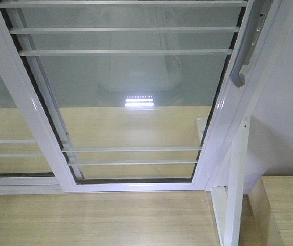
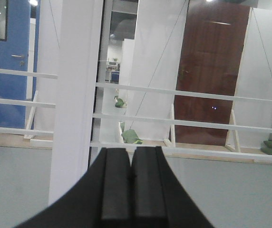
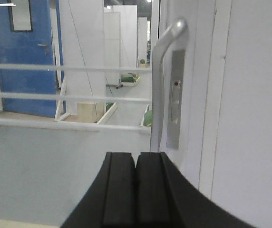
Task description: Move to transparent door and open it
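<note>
Shut tight, my left gripper [image 2: 131, 154] has its two black pads pressed flat together with nothing between them. It points at a glossy white post [image 2: 76, 95] and at thin white bars [image 2: 188, 95] running across clear glass, and I cannot tell whether it touches either. From the front camera, the transparent door [image 1: 136, 102] fills the middle of the view. Its white frame leans in from both sides, and its curved silver-grey handle [image 1: 246, 46] is at the upper right. My right gripper [image 3: 136, 159] is likewise fully closed and holds nothing. Its tips sit just under the lower end of that handle [image 3: 160, 85], slightly to its left, and the view does not settle whether they touch it.
</note>
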Robot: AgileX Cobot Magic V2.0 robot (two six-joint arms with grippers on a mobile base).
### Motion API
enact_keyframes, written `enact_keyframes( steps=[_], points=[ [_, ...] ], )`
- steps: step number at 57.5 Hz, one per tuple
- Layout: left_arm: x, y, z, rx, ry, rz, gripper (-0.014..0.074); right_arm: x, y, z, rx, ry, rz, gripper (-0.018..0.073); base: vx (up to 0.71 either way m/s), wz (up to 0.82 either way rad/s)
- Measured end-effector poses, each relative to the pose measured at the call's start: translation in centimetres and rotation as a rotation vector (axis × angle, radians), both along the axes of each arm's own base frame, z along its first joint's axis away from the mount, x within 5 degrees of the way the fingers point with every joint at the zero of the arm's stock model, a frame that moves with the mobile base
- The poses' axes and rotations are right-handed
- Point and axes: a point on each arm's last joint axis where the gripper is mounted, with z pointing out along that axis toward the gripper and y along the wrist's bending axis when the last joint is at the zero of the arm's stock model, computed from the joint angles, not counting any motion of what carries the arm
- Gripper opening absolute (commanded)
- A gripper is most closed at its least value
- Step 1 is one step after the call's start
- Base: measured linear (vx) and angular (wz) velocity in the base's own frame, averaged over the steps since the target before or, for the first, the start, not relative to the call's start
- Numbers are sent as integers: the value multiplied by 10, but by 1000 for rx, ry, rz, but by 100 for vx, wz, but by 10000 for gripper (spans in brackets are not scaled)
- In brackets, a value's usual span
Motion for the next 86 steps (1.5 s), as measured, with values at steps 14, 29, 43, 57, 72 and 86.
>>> enact_keyframes(
  steps=[14, 29, 43, 57, 72, 86],
  points=[
    [38, -3, 75, 58, 81, 3, 4, 31, 4, 89, -60, 52, -11, 13, 0, 0],
    [114, -8, 115, 66, 200, 1, 4, 108, 16, 125, -84, 166, -7, 13, 0, 0],
    [146, -10, 115, 64, 176, 6, 29, 143, 22, 116, -91, 206, -2, 37, 0, 0],
    [151, -10, 114, 64, 176, 7, 161, 146, 23, 116, -90, 197, -1, 206, 0, 0],
    [151, -10, 113, 64, 177, 7, 393, 146, 23, 116, -90, 196, -1, 551, 0, 0],
    [151, -10, 113, 65, 182, 6, 557, 146, 23, 116, -89, 195, -1, 662, 0, 0]
  ],
)
